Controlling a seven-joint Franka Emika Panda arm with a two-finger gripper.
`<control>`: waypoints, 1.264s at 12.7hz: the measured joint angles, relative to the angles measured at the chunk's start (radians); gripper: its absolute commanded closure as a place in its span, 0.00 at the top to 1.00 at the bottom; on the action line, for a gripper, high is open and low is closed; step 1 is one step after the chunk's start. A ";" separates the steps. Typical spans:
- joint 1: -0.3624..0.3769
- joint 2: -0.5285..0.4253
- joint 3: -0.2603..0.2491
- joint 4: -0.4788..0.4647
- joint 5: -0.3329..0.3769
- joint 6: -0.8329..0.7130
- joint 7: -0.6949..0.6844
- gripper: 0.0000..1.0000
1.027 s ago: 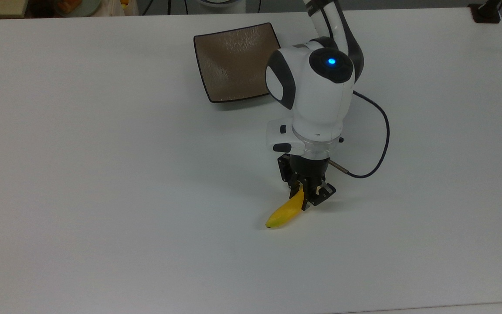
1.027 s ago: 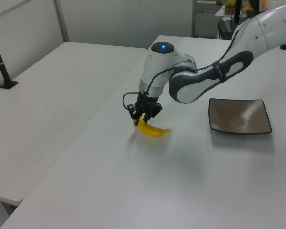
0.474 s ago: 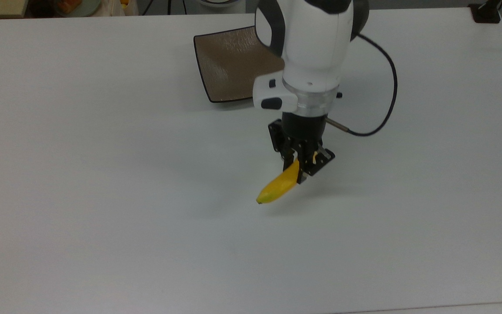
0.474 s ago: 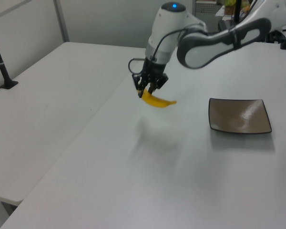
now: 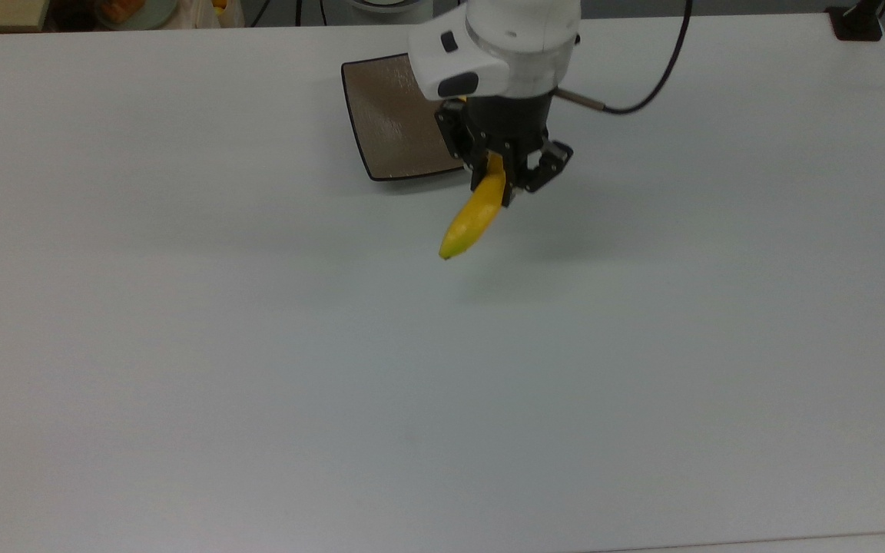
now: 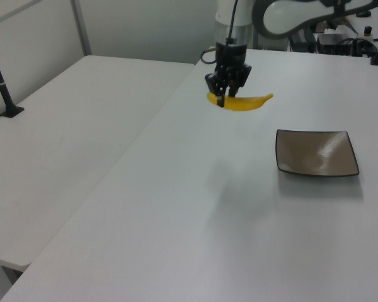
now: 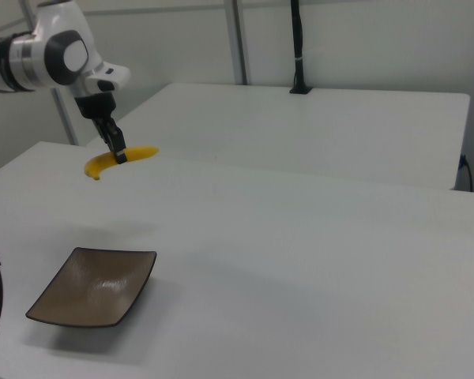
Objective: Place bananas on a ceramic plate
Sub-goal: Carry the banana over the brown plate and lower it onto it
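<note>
From my remote station I can report that the tool (image 5: 505, 184) has lifted the banana (image 5: 473, 217) clear of the bench (image 5: 181, 346), where it lay a second ago, and carried it high. In the top view the tool has travelled up the picture from the lower middle to the near edge of the ceramic plate (image 5: 389, 115), and the arm now covers more of that plate. In the left view the banana (image 6: 242, 102) has risen from the bench surface and moved toward the left view's right, hanging in the air with a faint shadow well below it.
</note>
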State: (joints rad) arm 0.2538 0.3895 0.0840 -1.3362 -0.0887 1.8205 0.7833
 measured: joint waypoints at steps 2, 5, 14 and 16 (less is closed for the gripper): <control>-0.007 -0.067 0.000 -0.048 0.004 -0.081 -0.148 0.06; -0.022 -0.149 0.000 -0.154 0.004 -0.193 -0.318 0.06; -0.047 -0.248 0.000 -0.441 -0.017 -0.277 -0.529 0.06; -0.036 -0.251 0.002 -0.500 -0.054 -0.277 -0.527 0.06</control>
State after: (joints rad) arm 0.2182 0.1386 0.0861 -1.8367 -0.1426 1.5437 0.2568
